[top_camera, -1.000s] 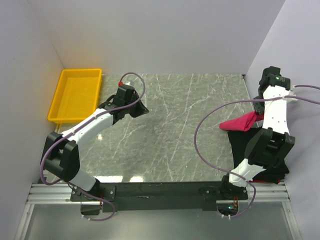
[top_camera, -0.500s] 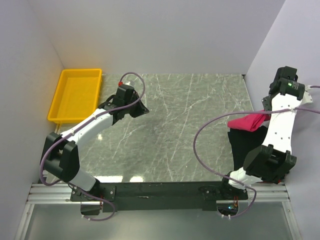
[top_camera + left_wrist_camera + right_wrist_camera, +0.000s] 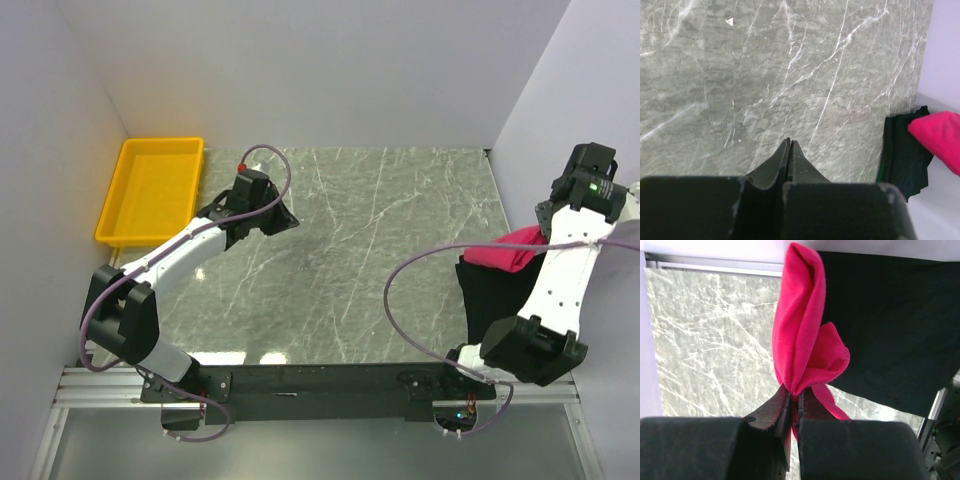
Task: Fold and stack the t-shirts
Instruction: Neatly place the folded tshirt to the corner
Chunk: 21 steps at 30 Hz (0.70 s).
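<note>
One view, right wrist, shows right fingers (image 3: 768,411) pinching the pink t-shirt (image 3: 800,335).

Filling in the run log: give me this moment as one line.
right gripper shut on crimson-pink t-shirt, bunched over black t-shirt | left gripper shut, empty, over table | folding not yet done

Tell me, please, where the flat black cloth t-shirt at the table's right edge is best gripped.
I'd pinch the black cloth t-shirt at its bare left edge, coming in low from the marble table's centre. It lies flat with that edge free, while the crimson-pink cloth t-shirt, pinched in the right gripper, hangs over its far part and that arm covers its right side.
</note>
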Tool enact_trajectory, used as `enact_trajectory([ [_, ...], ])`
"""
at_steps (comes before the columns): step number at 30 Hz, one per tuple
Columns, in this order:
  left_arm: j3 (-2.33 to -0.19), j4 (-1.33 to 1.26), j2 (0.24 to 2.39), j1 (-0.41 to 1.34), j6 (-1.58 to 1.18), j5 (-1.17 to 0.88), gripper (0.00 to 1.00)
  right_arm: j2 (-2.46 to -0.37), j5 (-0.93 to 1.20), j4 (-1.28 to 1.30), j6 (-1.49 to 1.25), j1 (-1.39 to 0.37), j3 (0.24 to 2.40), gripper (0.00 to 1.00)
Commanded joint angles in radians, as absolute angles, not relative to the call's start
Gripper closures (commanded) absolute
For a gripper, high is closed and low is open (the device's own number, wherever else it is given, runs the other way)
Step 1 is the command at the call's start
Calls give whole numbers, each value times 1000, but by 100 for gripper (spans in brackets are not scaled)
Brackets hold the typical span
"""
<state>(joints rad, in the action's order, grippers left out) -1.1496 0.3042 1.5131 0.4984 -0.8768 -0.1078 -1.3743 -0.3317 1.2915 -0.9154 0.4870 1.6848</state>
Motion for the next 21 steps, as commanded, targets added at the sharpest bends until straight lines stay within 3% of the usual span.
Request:
enact_trajectory([
  [1,-1152,282,1474,511,-858,-118,99,-1313,-347,1273,-899,503,1631,100],
  [6,-1157,278,1493,532,-856,-123,99,-1252,-324,1229,-873,529,1484,99],
  [8,-1160,276,1503,540,-853,-127,99,-1230,-310,1227,-865,546,1447,82],
  [9,-1161,278,1509,549,-851,-129,99,-1226,-311,1250,-870,560,1436,61],
  [10,-1161,275,1512,554,-844,-129,99,-1221,-316,1259,-867,560,1427,57],
  [17,-1137,262,1516,558,-828,-158,99,-1122,-258,1230,-810,561,1410,54],
  [21,-1134,275,1490,558,-818,-152,99,-1063,-157,1177,-779,560,1398,44],
])
